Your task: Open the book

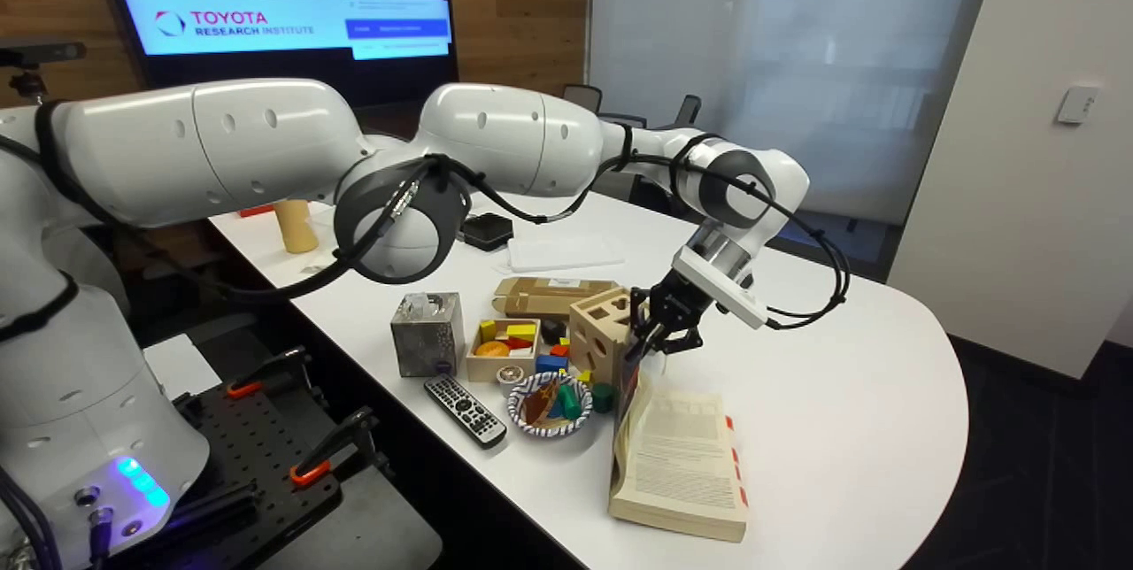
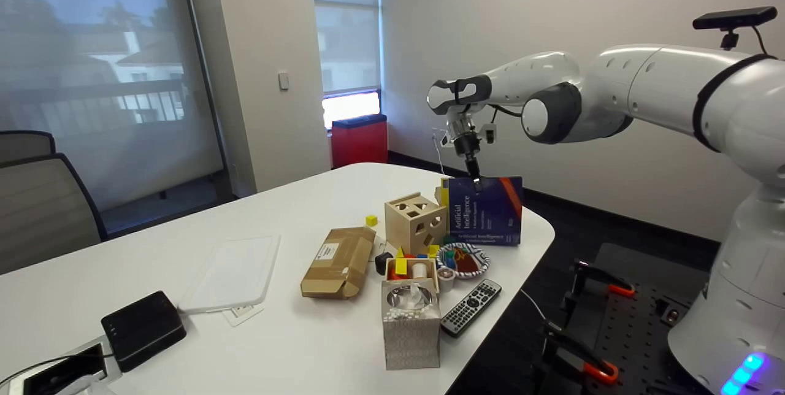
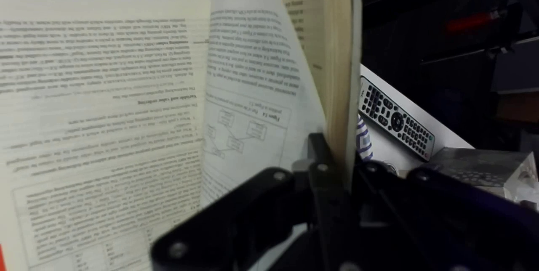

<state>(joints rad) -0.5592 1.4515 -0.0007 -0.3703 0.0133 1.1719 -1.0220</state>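
We see the book (image 1: 677, 464) near the robot-side edge of our worktop (image 1: 832, 393), by its rounded end. Our claw (image 3: 338, 157) pinches the upright cover (image 2: 493, 211) and some pages (image 3: 337, 52). We judge the opening midway; next we should lay these over toward the bowl (image 1: 551, 430), then release.

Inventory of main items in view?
book: 1, blue-purple outside, open on table
bowl: 1, blue-white, beside book
remote: 1, grey, near bowl
shape sorter: 1, tan, beside book
tray: 1, tan, beside tissue box
blocks: several, multicoloured, in and around tray
tissue box: 1, grey, near remote
cardboard box: 1, brown, near tray
case: 1, black, on table
table: 1, white, under these
screen: 1, black, beyond table
gripper: 1, black, gripping book
arm: 1, white, over table
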